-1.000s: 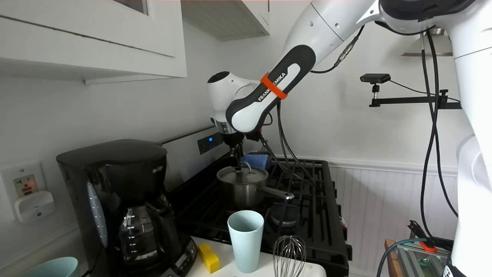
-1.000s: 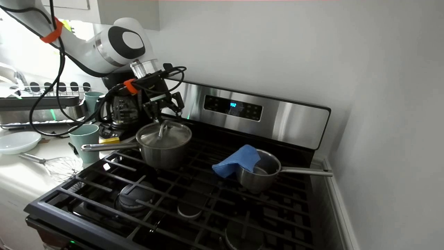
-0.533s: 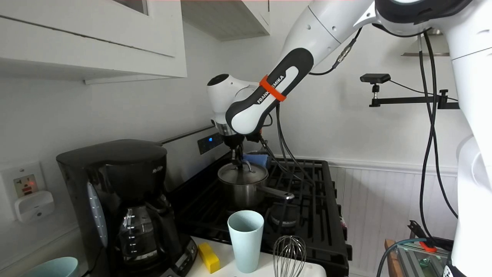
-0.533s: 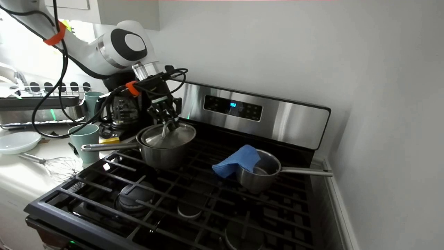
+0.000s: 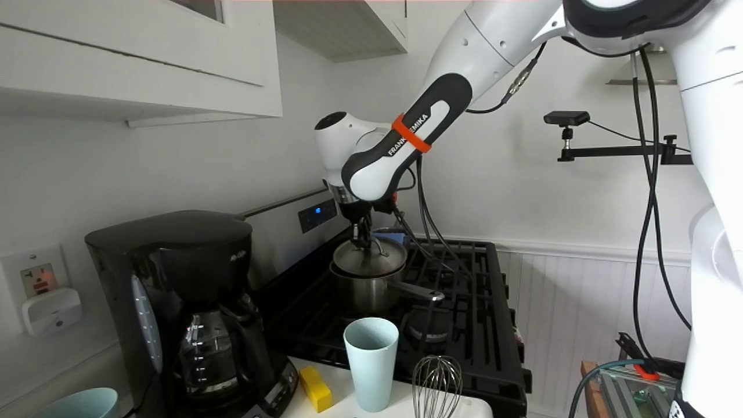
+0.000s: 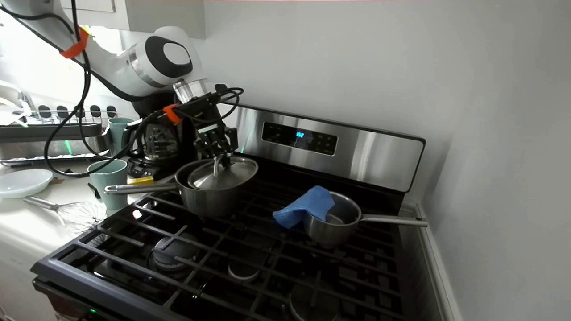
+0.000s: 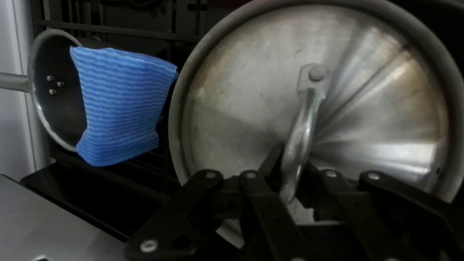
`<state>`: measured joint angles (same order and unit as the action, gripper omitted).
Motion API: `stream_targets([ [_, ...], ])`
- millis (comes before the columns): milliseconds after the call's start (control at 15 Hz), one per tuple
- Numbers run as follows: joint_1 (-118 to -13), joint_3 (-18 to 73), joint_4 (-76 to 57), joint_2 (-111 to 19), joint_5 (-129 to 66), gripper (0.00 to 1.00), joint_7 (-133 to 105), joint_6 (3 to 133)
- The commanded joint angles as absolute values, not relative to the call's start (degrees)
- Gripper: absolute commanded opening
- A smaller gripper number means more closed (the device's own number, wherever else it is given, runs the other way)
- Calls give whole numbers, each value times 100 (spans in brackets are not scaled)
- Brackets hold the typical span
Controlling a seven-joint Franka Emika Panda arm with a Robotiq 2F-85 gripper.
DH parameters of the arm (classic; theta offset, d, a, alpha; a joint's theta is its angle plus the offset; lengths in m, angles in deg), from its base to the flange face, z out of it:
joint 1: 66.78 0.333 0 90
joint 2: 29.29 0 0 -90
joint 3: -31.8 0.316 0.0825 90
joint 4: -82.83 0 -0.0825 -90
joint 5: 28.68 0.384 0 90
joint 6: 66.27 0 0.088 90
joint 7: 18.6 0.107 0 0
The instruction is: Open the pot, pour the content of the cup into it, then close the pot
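Observation:
The silver pot (image 6: 207, 203) stands on the stove, its handle pointing out to the side. Its metal lid (image 6: 238, 173) is shifted sideways off the rim, so a dark crescent of the pot's opening shows in both exterior views. Whether the lid still touches the rim I cannot tell. My gripper (image 7: 291, 159) has its jaws closed around the lid's arched handle (image 7: 301, 134), seen clearly in the wrist view. In an exterior view, the pale mint cup (image 5: 374, 371) is upright on the counter at the stove's near edge. What it contains is hidden.
A smaller steel saucepan (image 6: 328, 234) with a blue cloth (image 6: 308, 205) over its rim sits farther along the stove. Beside the cup are a yellow sponge (image 5: 315, 389), a wire whisk (image 5: 437, 383) and a black coffee maker (image 5: 174, 249). The stove's back panel (image 6: 379, 160) rises behind the pot.
The gripper has come down and closed on the lid's handle. The lid, formerly seated on the pot, has slid away from the cup side toward the smaller saucepan.

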<state>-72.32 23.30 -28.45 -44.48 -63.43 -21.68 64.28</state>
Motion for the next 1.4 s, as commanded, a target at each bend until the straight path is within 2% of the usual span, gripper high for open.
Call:
stream_targets([
  [0, -7223, 2298, -2658, -4475, -6281, 2, -2051, 6228],
  [800, -7770, 1936, -2603, -4046, -5769, 2, -2424, 5505],
  [1067, -8021, 1868, -2704, -3928, -4979, 2, -2511, 5222],
  [1133, -7964, 1836, -2587, -4126, -5370, 10, -2412, 5440],
  [1333, -8016, 1832, -2629, -4081, -5128, 10, -2434, 5324],
])
